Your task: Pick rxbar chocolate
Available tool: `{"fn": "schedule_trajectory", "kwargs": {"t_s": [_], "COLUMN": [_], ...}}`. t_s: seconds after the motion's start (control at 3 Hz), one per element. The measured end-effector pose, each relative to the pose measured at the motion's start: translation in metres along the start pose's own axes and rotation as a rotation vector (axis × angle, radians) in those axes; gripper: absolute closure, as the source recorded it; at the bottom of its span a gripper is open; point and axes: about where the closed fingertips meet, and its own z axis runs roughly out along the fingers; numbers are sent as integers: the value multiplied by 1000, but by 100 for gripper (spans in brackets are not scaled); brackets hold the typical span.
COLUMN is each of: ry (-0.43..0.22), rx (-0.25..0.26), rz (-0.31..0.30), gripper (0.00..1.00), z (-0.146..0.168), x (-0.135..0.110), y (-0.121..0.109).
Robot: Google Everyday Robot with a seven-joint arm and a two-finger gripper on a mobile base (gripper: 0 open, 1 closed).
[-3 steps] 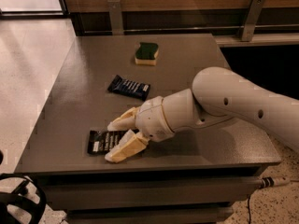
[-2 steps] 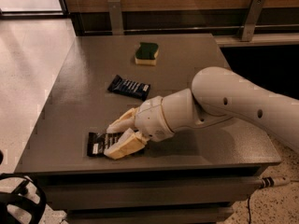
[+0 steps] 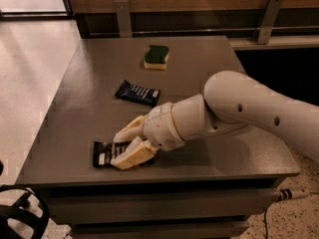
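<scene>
Overlapping the rxbar chocolate (image 3: pixel 103 154), gripper (image 3: pixel 117 151) hides its end.

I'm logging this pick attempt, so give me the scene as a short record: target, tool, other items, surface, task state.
target: rxbar chocolate, lying flat near the table's front edge
tool: tool low at the bar, covering the end nearer the arm
other items: dark blue wrapper mid-table, apart from the bar; green and yellow sponge toward the back
surface: grey table
task state: bar on the table, not yet lifted
</scene>
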Motion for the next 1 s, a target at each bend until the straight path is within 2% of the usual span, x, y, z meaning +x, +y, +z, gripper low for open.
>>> {"fn": "schedule_trajectory", "kwargs": {"t_s": [0.33, 1.0], "ry": [-5, -28], "rx": [14, 73], "rz": [-35, -119], "gripper": [100, 100], "z": [-8, -46], "x": [-10, -33], "y": [-13, -40]}}
